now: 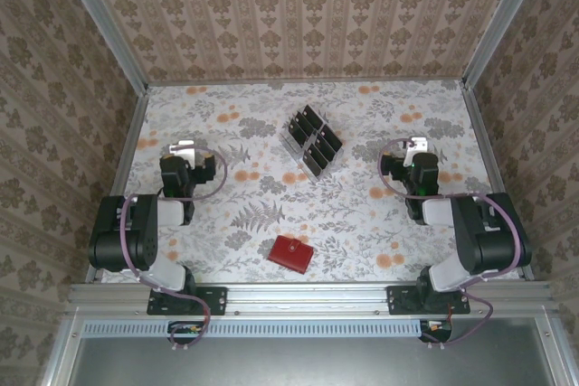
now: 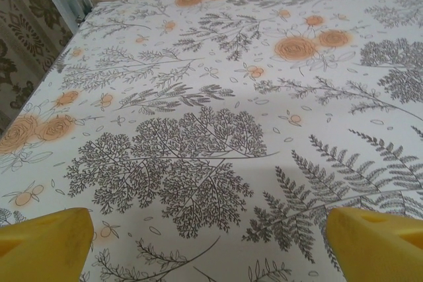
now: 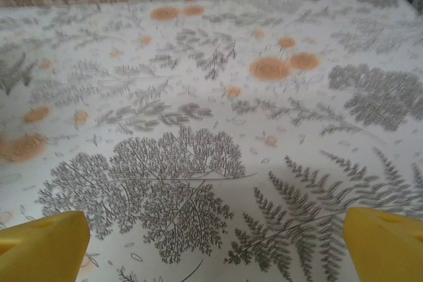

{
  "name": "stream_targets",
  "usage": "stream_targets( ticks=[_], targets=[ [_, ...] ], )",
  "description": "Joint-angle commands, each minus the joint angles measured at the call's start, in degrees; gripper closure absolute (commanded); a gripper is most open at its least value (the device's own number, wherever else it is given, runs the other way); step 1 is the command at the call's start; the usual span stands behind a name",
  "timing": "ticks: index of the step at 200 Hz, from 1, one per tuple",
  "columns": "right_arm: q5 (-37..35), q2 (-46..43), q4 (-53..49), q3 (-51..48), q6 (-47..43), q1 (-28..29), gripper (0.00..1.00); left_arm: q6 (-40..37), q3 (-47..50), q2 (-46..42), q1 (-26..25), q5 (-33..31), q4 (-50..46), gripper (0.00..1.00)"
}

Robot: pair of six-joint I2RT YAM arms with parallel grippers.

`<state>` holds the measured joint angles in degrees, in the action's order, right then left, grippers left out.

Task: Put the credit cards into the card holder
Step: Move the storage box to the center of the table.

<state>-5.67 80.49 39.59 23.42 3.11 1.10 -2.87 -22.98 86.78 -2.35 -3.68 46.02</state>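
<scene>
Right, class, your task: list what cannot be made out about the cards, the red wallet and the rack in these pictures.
Credit cards: top view, too small and packed too close to count or read.
Card holder: top view, lies shut, its own cover hiding the pockets.
Clear rack: top view, see-through and tiny, slots show but their fine edges cannot be made out.
</scene>
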Motion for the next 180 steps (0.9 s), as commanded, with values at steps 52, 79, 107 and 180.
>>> stream_targets(
  ticks=[52, 79, 107, 180],
  targets=[
    [2.9, -15.2, -44.8, 21.7, 21.2, -0.3, 0.00, 7.6, -9.5, -16.0, -2.2, -6.0, -20.7, 0.00],
    [12.0, -14.8, -48.9, 25.0, 21.7, 1.5, 0.00, 18.3, -16.2, -17.0, -3.3, -1.0, -32.1, 0.00],
    [12.2, -10.8, -55.7, 31.1, 20.3, 7.0, 0.04, 24.8, -23.6, -11.8, -6.5, 5.2, -38.7, 0.00],
    [-1.5, 7.6, -66.7, 46.0, 16.8, 20.2, 0.08, 34.4, -40.0, 9.0, -13.6, 13.4, -37.1, 0.00]
  ],
)
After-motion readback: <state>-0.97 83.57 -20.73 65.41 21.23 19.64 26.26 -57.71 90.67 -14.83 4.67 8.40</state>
